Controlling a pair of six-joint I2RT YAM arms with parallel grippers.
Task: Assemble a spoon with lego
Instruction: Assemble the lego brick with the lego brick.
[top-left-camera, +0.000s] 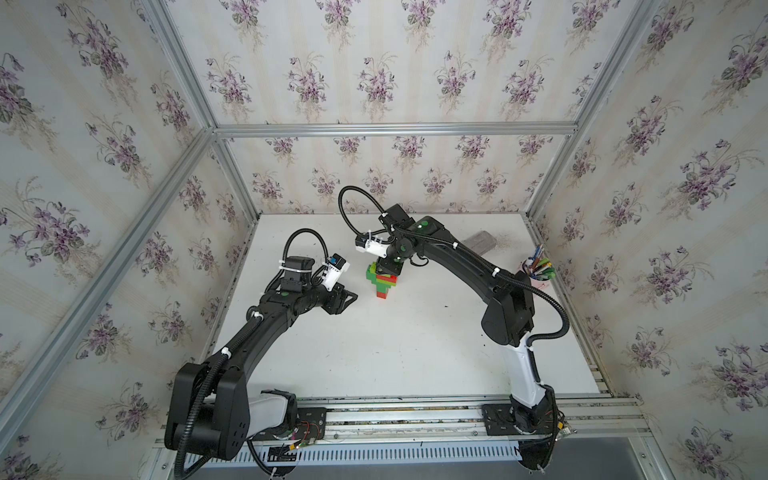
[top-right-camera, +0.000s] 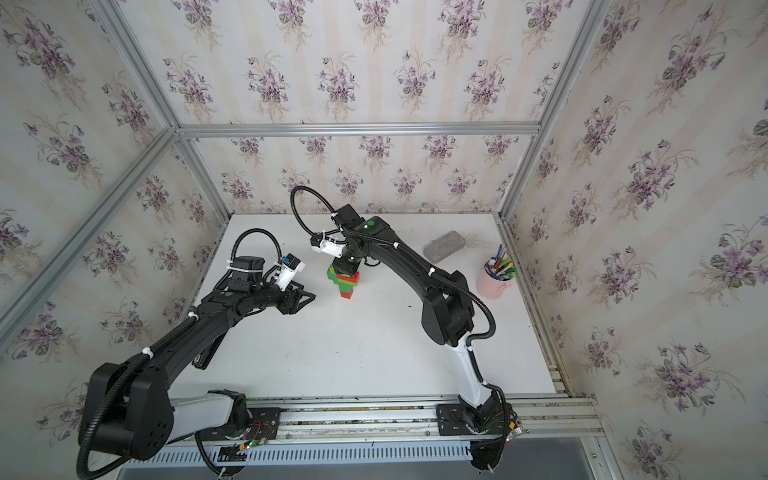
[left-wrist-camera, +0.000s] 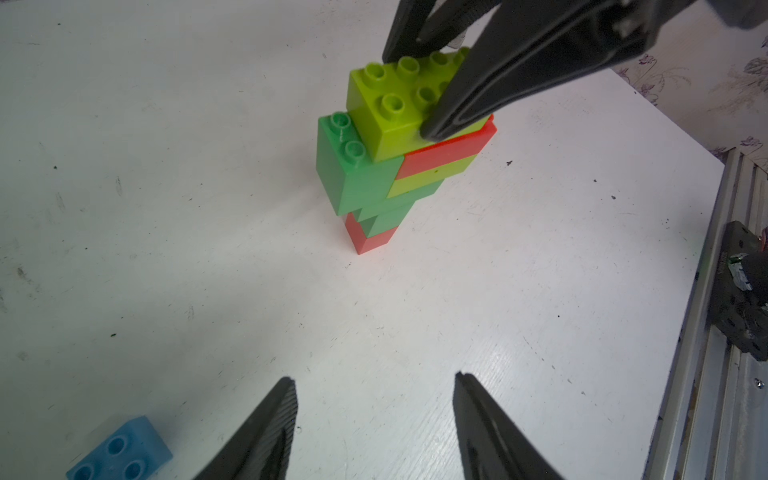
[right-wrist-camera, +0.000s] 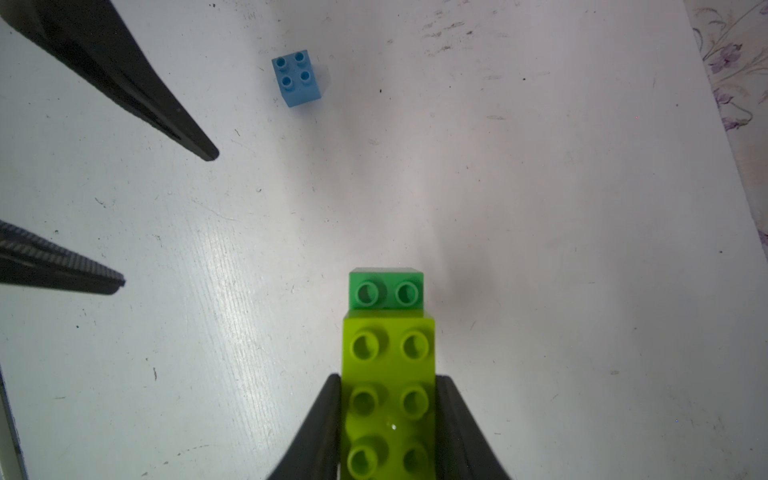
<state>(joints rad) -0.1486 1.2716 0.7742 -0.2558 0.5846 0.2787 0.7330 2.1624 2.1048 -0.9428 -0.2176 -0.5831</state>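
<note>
The spoon (top-left-camera: 383, 282) (top-right-camera: 347, 282) stands upright mid-table as a stepped stack of lego, red at its foot, dark green, lime and red above (left-wrist-camera: 374, 178). My right gripper (right-wrist-camera: 388, 378) comes down from above and is shut on the oblong lime brick (right-wrist-camera: 388, 345) (left-wrist-camera: 390, 108) at the top. A dark green brick (right-wrist-camera: 386, 291) pokes out one step lower. My left gripper (left-wrist-camera: 374, 377) (top-left-camera: 351, 297) hovers open and empty left of the stack, apart from it. A blue brick (right-wrist-camera: 296, 78) (left-wrist-camera: 120, 451) lies loose on the table, studs up, hidden in both top views.
A pink cup of pens (top-right-camera: 496, 278) stands at the right edge of the white table (top-left-camera: 415, 353), and a grey block (top-right-camera: 442, 245) lies at the back right. Aluminium rails (top-left-camera: 395, 415) run along the front. Wallpapered walls close in the sides.
</note>
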